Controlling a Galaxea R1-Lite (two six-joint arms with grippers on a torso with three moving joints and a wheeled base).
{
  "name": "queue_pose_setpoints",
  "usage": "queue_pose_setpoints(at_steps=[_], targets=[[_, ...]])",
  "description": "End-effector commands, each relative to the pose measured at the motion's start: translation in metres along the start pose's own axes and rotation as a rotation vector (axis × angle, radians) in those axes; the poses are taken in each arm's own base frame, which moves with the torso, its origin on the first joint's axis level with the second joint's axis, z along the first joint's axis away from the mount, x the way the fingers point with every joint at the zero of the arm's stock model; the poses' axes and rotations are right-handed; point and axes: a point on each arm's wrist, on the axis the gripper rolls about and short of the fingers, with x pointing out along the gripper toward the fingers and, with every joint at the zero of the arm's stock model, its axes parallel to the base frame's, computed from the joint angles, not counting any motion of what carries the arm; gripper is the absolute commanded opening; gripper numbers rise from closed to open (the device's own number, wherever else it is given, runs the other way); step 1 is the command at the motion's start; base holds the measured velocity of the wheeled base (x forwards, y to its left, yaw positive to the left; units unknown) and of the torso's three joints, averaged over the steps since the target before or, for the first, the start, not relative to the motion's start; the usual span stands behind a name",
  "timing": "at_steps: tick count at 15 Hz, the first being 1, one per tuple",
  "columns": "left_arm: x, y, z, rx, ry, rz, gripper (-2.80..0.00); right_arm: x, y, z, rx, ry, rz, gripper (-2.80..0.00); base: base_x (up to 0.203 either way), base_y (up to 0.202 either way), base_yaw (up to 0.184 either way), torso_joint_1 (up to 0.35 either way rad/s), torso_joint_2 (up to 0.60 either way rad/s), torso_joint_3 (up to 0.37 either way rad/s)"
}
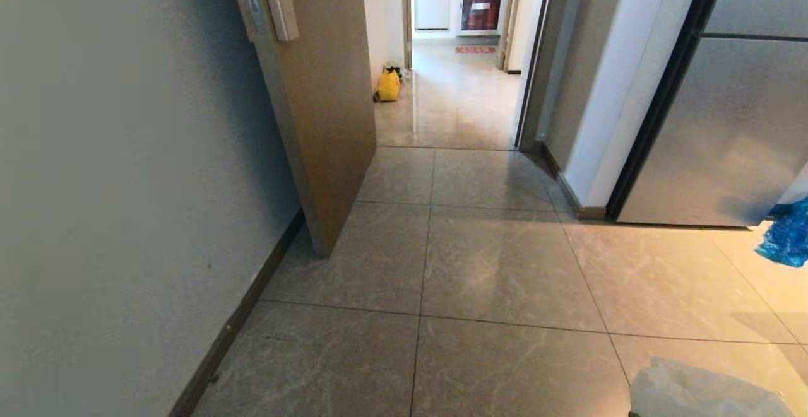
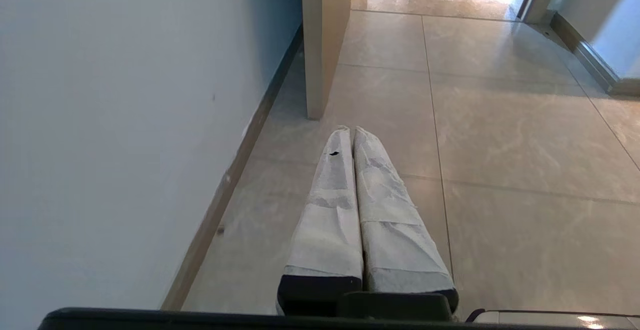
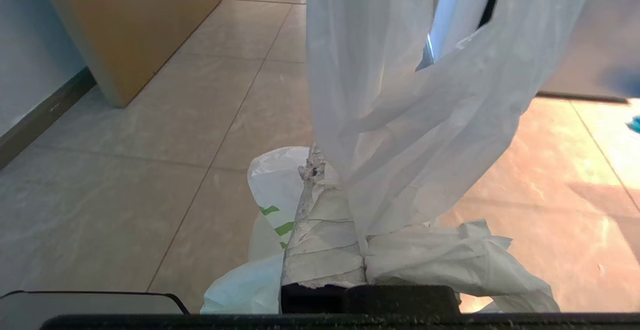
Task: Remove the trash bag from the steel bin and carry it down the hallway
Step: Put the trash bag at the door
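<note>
Right pincer (image 3: 325, 180): white-wrapped fingers pressed together, pinching the trash bag (image 3: 400, 95); a loop handle of thin translucent white plastic drapes over and past the fingers, and the bag body with its green print hangs below them, above the floor (image 1: 505, 265). In the head view a crumpled pale part of the bag shows at the lower right corner of the picture. Left pincer (image 2: 352, 135): fingers wrapped in white tape, pressed together, holding nothing, pointing along the floor near the wall (image 1: 126, 183) and its dark baseboard (image 1: 252, 291). Floor: glossy grey marble-look tiles, running ahead into the hallway (image 1: 454, 101). Door (image 1: 328, 114): tan, standing open on the left with its edge toward the robot and a lock plate high on that edge; its foot meets the floor just beside the baseboard. Yellow bag (image 1: 388, 84): on the hallway floor against the left wall, beyond the door, with small items behind it too small to tell. Blue plastic bag (image 1: 786, 234): crumpled, at the right edge of the head view, near the foot of a large grey steel-faced appliance (image 1: 726, 127). Far end of the hallway: a white cabinet with red panels (image 1: 483, 0) and a red mat (image 1: 475, 50) on the floor before it.
</note>
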Motion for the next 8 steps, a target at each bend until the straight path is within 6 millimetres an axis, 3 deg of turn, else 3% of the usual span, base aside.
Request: queue_pose_setpoints(at_steps=[1,8], targets=[[0.0,0.0,-0.0001,0.0,0.001,0.0,-2.8,0.0,0.0,0.0,-0.001,0.0,0.001,-2.8,0.195,0.0,0.001,0.002,0.0,-0.001],[0.0,0.0,-0.0001,0.0,0.001,0.0,-2.8,0.0,0.0,0.0,-0.001,0.0,0.001,-2.8,0.191,0.0,0.001,0.002,0.0,0.003]])
